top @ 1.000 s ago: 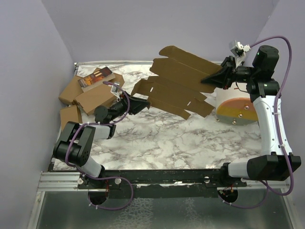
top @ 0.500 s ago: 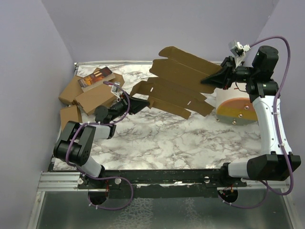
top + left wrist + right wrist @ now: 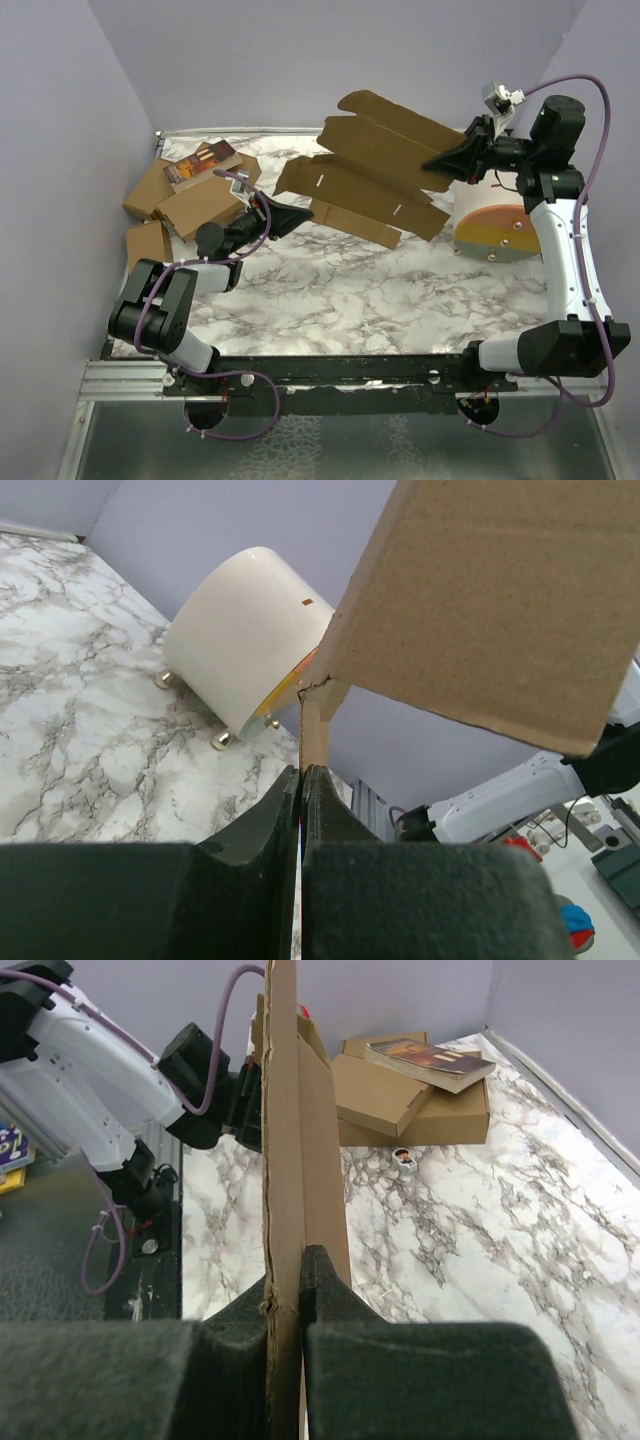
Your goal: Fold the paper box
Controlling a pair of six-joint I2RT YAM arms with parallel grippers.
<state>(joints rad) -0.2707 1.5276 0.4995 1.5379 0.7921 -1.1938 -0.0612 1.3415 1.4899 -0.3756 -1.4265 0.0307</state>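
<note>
The paper box (image 3: 375, 170) is a flat die-cut brown sheet with flaps and creases, held in the air over the back of the table and tilted. My right gripper (image 3: 438, 166) is shut on its right edge; in the right wrist view the sheet (image 3: 285, 1130) stands edge-on between the jaws (image 3: 290, 1270). My left gripper (image 3: 297, 212) is shut on a small flap at the sheet's lower left; in the left wrist view the flap (image 3: 314, 730) runs into the jaws (image 3: 302, 775) and the sheet (image 3: 490, 600) spreads above.
A heap of brown cartons (image 3: 185, 200) with a book (image 3: 200, 162) on top lies at the back left. A white cylinder with an orange rim (image 3: 492, 225) lies at the back right under the right arm, and shows in the left wrist view (image 3: 245, 630). Purple walls enclose the marble table (image 3: 350, 290).
The sheet has lifted slightly and swung a little; the left gripper has risen with its flap. The right gripper has shifted slightly at the same height.
</note>
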